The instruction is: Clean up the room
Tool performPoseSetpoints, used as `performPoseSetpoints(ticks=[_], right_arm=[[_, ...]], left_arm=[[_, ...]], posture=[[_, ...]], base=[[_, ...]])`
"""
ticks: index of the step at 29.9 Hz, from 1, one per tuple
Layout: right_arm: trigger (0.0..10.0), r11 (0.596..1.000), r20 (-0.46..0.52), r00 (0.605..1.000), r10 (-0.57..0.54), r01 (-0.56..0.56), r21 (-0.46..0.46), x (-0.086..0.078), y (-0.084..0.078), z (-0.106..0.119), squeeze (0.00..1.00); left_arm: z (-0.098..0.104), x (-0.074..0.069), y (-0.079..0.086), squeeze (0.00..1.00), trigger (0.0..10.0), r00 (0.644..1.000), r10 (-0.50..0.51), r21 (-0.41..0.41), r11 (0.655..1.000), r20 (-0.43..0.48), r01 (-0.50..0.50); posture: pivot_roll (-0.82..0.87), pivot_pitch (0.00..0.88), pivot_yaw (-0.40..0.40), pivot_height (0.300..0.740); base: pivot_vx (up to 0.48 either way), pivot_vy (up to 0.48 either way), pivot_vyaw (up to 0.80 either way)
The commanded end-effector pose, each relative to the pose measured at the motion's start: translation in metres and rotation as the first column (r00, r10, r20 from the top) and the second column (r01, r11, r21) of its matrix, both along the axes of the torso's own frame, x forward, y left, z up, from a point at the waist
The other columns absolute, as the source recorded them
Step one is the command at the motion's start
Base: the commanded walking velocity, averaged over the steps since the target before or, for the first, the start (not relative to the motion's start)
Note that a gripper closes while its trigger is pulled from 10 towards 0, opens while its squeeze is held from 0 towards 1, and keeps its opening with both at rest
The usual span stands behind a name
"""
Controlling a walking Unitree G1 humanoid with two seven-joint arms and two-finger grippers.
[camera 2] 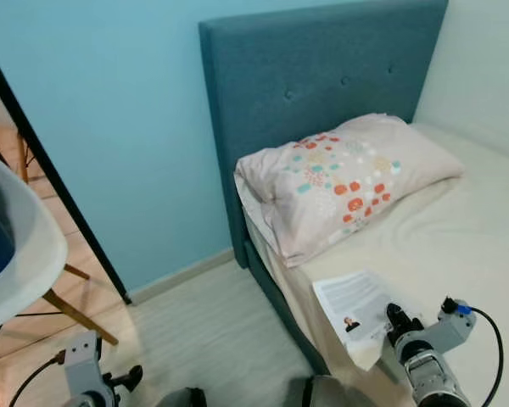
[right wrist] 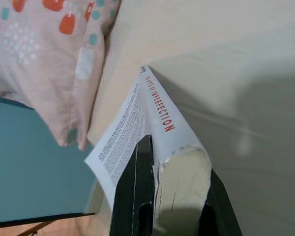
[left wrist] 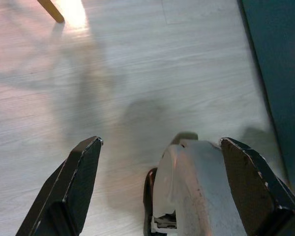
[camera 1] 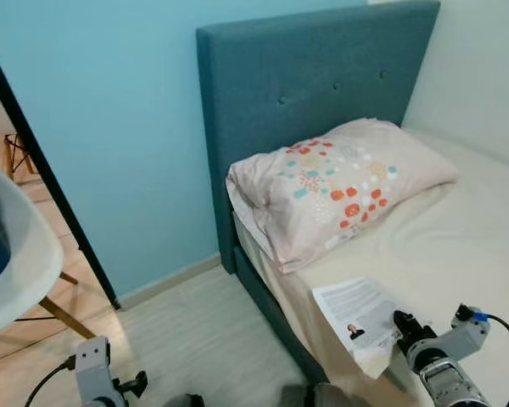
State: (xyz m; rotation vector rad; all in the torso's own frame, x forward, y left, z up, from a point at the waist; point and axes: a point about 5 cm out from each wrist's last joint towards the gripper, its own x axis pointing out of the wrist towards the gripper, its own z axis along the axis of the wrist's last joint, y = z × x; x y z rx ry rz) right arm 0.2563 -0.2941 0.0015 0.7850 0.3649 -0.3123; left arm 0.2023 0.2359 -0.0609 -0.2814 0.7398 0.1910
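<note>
Your right gripper [right wrist: 174, 196] is clenched on a white paperback book [right wrist: 152, 128] at the bed's [camera 1: 458, 246] near edge.
Red spine lettering ends in "IMPERFECTION"; the patterned pillow [camera 1: 335, 186] lies beyond it. Your left gripper [left wrist: 162, 191] hangs spread apart over the pale wood floor [left wrist: 137, 64].

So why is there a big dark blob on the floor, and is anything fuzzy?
In the left wrist view the blob is a soft shadow on the floor, with bright glare near the chair leg. In the right wrist view the book looks blurry up close between the fingers. The eye views look a little soft and unevenly lit.
</note>
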Motion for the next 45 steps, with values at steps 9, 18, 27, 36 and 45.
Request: performPoseSetpoints(ticks=[9, 18, 27, 36, 45], right_arm=[[10.0, 0.963, -0.278, 0.955, 0.104, -0.167, -0.213, -0.001, -0.023, 0.007, 0.00], [10.0, 0.939, -0.276, 0.961, 0.038, -0.129, -0.318, 0.007, -0.049, 0.031, 0.00], [10.0, 0.924, -0.329, 0.943, 0.048, -0.168, -0.344, 0.010, -0.039, 0.026, 0.00], [10.0, 0.928, -0.235, 0.962, 0.140, -0.210, -0.309, 0.024, -0.026, 0.032, 0.00], [10.0, 0.943, -0.116, 0.978, 0.175, -0.200, -0.264, 0.037, -0.009, 0.037, 0.00]], left_arm=[[-0.009, -0.021, 0.010, 0.00, 10.0, 0.998, -0.021, 0.025, 0.999, -0.067, 0.023], [-0.012, -0.030, 0.011, 0.00, 10.0, 0.997, -0.009, 0.020, 1.000, -0.080, 0.010], [-0.014, -0.033, 0.010, 0.00, 10.0, 0.996, -0.003, 0.016, 1.000, -0.084, 0.005], [-0.013, -0.032, 0.010, 0.00, 10.0, 0.996, -0.018, 0.018, 1.000, -0.086, 0.019], [-0.014, -0.044, 0.022, 0.00, 10.0, 0.995, -0.023, 0.039, 0.999, -0.097, 0.027]], posture=[[-0.04, 0.046, 0.006, 0.588], [-0.04, 0.058, -0.013, 0.588], [-0.04, 0.059, -0.017, 0.588], [-0.03, 0.058, -0.017, 0.588], [0.02, 0.092, -0.007, 0.588]], base=[[0.000, 0.000, 0.00], [0.000, 0.000, 0.00], [0.000, 0.000, 0.00], [0.000, 0.000, 0.00], [0.000, 0.000, 0.00]])
